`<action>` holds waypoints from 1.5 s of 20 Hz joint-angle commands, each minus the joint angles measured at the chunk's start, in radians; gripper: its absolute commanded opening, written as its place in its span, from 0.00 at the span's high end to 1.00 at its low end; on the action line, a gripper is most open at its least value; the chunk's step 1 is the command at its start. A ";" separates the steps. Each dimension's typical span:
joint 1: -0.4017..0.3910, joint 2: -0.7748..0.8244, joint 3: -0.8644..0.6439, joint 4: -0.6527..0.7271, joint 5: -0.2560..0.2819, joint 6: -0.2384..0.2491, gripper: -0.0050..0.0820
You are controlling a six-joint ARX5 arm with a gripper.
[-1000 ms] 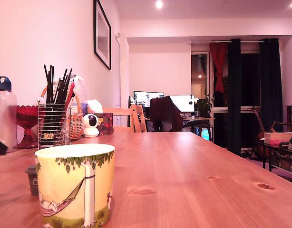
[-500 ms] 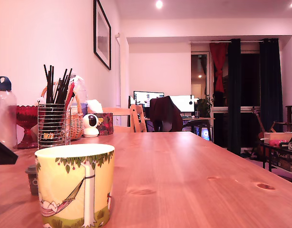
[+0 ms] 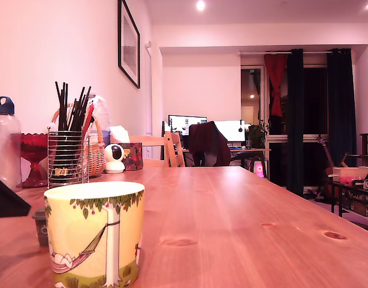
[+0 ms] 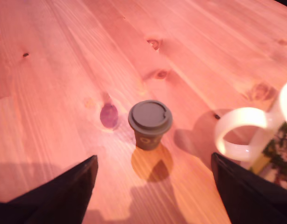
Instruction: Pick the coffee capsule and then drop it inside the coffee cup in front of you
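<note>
1. The tool (image 4: 153,186) hangs above the wooden counter (image 4: 64,70) with its two dark fingers (image 4: 59,196) spread wide apart, holding nothing.
2. The coffee capsule (image 4: 150,123) stands on the counter, wider end up, ahead of the fingers and touching neither.
3. The coffee cup (image 3: 94,234) stands just beside the capsule; its pale handle (image 4: 244,133) faces the capsule.

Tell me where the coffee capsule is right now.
In the exterior view, the coffee capsule stands on the wooden table just left of the yellow mug, partly hidden behind it, below the open gripper.
</note>
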 commanded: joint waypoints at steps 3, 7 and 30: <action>0.002 0.117 0.001 0.124 -0.013 0.009 0.13; 0.002 0.243 0.001 0.265 -0.010 0.018 0.13; 0.002 0.579 0.112 0.417 0.001 0.024 0.15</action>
